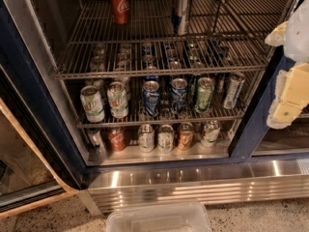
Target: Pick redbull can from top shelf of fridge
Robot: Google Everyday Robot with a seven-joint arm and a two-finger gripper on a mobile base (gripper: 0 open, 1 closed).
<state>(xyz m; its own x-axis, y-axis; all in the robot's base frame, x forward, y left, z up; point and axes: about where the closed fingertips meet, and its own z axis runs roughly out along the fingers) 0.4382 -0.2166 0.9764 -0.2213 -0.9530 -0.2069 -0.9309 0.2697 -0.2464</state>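
- Camera view: the fridge (254, 122) stands open, showing its dark blue frame and grey wire racks above a ribbed stainless steel base panel (193, 185).
- The redbull can (182, 11) stands upright towards the back of the top shelf (145, 50), right of centre.
- A red Coca-Cola can (119, 4) stands upright on the same rack, well to the left of the redbull can and apart from it.
- The end effector (288, 88) hangs at the right edge of the view, in front of the fridge's frame. It is well apart from the redbull can, lower and to the right, and nothing is in its grasp. It is released.
- The middle rack (159, 119) carries a crowded row of upright cans, and the bottom row of cans (164, 138) stands below it.
- A clear plastic bin (159, 219) sits on the floor in front of the base panel.
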